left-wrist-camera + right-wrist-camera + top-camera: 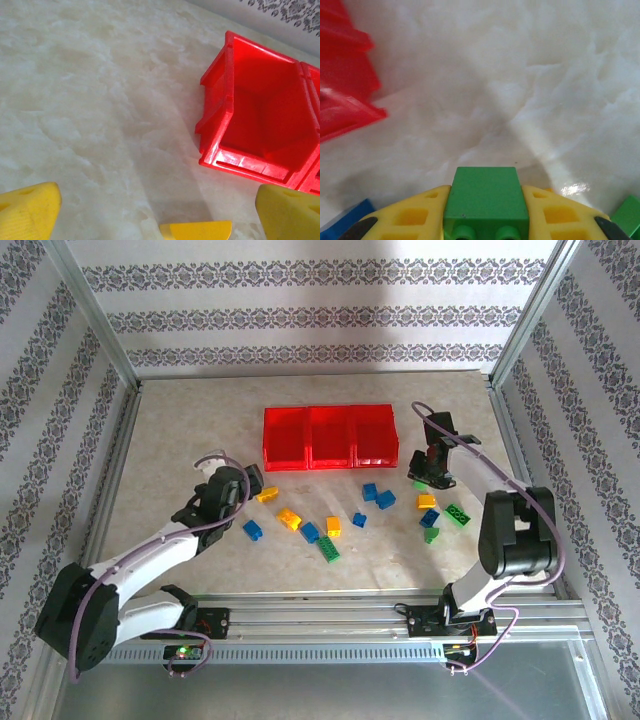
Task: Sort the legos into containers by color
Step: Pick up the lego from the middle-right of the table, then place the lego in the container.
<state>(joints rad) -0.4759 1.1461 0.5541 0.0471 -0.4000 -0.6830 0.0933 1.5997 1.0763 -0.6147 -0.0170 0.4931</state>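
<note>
— While you're by the overhead view, tell me: where is the right pincer [432, 476]?

— Down at the worktop [190, 430], just off the right end of the red bins [330, 437]. From up here a bit of green brick shows between its tips.

— Its wrist camera confirms that. The yellow fingers [412, 215] are clenched on a green brick [486, 192], one on each side, with studs showing at the brick's near end. One of the red bins sits at the left edge, there's a blue piece [345, 220] low on the left and another green piece [627, 215] low on the right.

— And the left pincer [160, 217]?

— Released and spread wide. Its wrist view has one yellow finger at each lower corner, and a yellow brick [196, 230] pokes in at the bottom edge between them, touching neither. The leftmost bin [260, 125] stands open ahead, to the right.

— From above I get the whole spread. The loose bricks [333, 526], yellow, blue and green, lie scattered on the worktop in front of the bins, between the two arms. The left pincer hangs just beside the yellow brick at the left end of that scatter.
</note>
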